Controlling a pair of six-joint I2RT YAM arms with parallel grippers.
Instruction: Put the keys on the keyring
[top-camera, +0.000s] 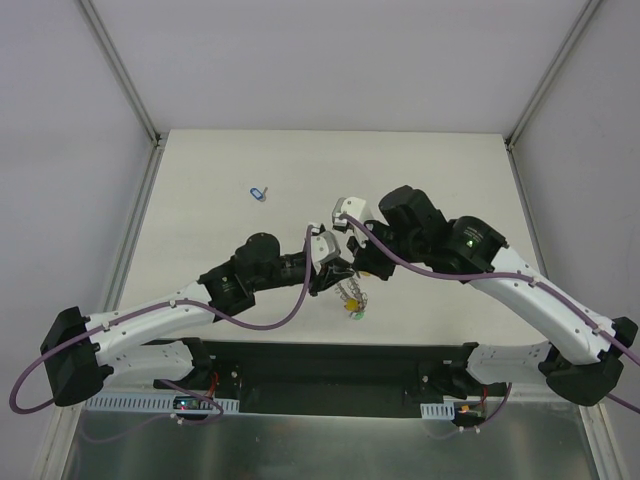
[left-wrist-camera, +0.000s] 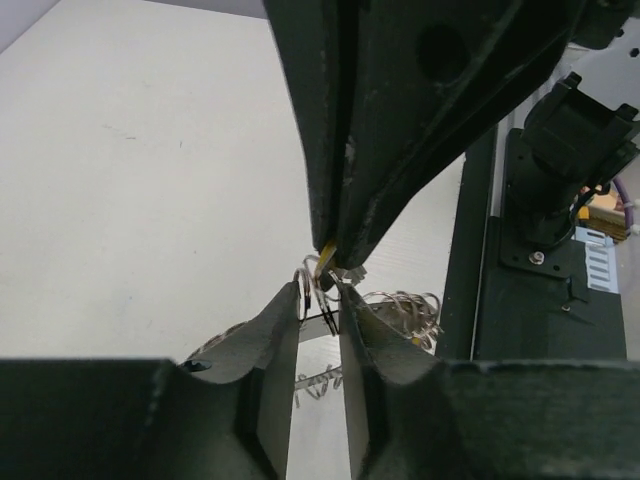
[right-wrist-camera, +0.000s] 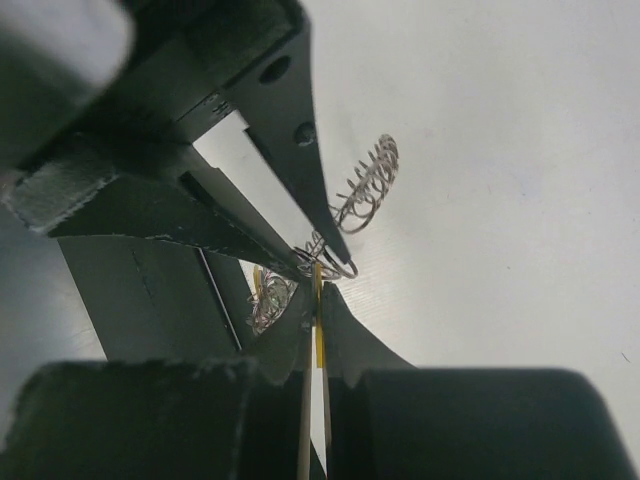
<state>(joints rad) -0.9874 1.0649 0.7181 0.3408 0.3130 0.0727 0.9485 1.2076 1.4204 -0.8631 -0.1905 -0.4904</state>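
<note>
Pinching yellow key (right-wrist-camera: 319, 340), right claw (right-wrist-camera: 318, 287) crowds left claw (left-wrist-camera: 320, 295); its keyring (right-wrist-camera: 368, 185) grip unclear.

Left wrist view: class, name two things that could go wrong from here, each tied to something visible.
1. The right gripper pinches the yellow-tagged key only at its fingertips; pushing against the wire could twist it loose.
2. The left gripper has a thin loop of the keyring between its fingers; whether it is clamped is unclear, so the ring may slip or swing away.
</note>
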